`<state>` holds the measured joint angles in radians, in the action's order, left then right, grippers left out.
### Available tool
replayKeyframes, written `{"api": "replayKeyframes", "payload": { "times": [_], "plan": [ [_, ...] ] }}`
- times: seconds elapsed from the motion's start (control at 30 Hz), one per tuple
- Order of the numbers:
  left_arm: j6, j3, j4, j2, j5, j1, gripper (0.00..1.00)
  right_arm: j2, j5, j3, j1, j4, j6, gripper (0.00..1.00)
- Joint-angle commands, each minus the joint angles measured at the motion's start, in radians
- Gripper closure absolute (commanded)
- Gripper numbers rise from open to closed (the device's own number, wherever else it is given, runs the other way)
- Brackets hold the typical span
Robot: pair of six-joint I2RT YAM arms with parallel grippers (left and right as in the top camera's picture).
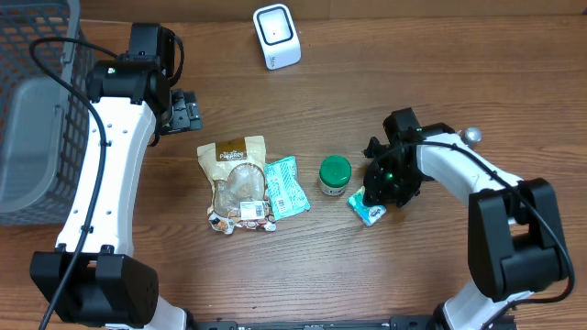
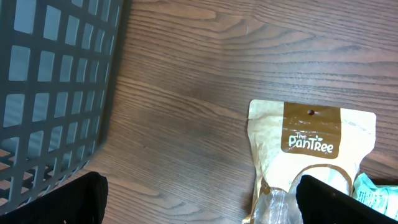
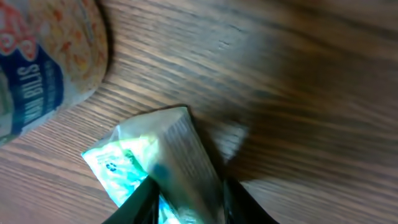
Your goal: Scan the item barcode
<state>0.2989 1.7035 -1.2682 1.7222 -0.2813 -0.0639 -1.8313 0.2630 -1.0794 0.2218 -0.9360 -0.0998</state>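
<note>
Two dark fingers [image 3: 134, 208] of the right jaws closing around one end of the small teal packet [image 3: 168, 155], tented between them with a corner down on the table [image 3: 298, 93], toward the right edge. Not yet grasping it. Just beside, nearer the middle: green-lidded jar [image 1: 335, 174], close to the packet but apart. Left jaws released, spread wide, nothing between them, hanging over the far-left part of the table next to the grey basket [image 1: 37, 110], PanTree pouch [image 2: 311, 149] just below in the wrist view. Second teal packet [image 1: 287, 186] tucked against that pouch mid-table. White scanner [image 1: 276, 36] upright at the far edge, well apart from the small packet.

Likely next: lift and carry to the scanner, not yet begun. Risks:
- slick film sliding out of too shallow a pinch on the lift
- jar clipped on the swing across
- barcode creased by the grip, or turned away from the scanner window, giving no read

Barcode side not visible, so cannot tell its facing.
</note>
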Motion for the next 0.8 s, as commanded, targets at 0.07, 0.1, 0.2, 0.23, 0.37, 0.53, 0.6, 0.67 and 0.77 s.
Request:
{"api": "replayKeyframes", "payload": {
  "times": [0.07, 0.1, 0.2, 0.23, 0.37, 0.53, 0.6, 0.67, 0.77],
  "plan": [
    [-0.007, 0.014, 0.001, 0.004, -0.013, 0.005, 0.00, 0.016, -0.051, 0.030, 0.000, 0.011, -0.002, 0.96],
    [-0.007, 0.014, 0.001, 0.004, -0.013, 0.005, 0.00, 0.016, -0.050, 0.029, -0.004, 0.010, -0.001, 0.96],
    [-0.007, 0.014, 0.001, 0.004, -0.013, 0.005, 0.01, 0.017, -0.009, 0.004, -0.032, -0.014, 0.014, 0.96],
    [-0.007, 0.014, 0.001, 0.004, -0.013, 0.005, 0.00, 0.018, 0.018, -0.012, -0.046, -0.030, 0.014, 0.96],
    [-0.007, 0.014, 0.001, 0.004, -0.013, 0.005, 0.00, 0.025, 0.130, -0.080, -0.098, -0.105, 0.013, 0.96],
    [-0.007, 0.014, 0.001, 0.004, -0.013, 0.005, 0.00, 0.085, 0.209, -0.143, -0.142, -0.167, 0.013, 0.96],
    [-0.007, 0.014, 0.001, 0.004, -0.013, 0.005, 0.00, 0.123, 0.229, -0.158, -0.150, -0.181, 0.013, 0.96],
    [-0.007, 0.014, 0.001, 0.004, -0.013, 0.005, 0.00, 0.166, 0.255, -0.163, -0.152, -0.186, 0.013, 0.96],
    [-0.007, 0.014, 0.001, 0.004, -0.013, 0.005, 0.00, 0.249, 0.281, -0.164, -0.152, -0.198, 0.013, 0.96]
  ]
}}
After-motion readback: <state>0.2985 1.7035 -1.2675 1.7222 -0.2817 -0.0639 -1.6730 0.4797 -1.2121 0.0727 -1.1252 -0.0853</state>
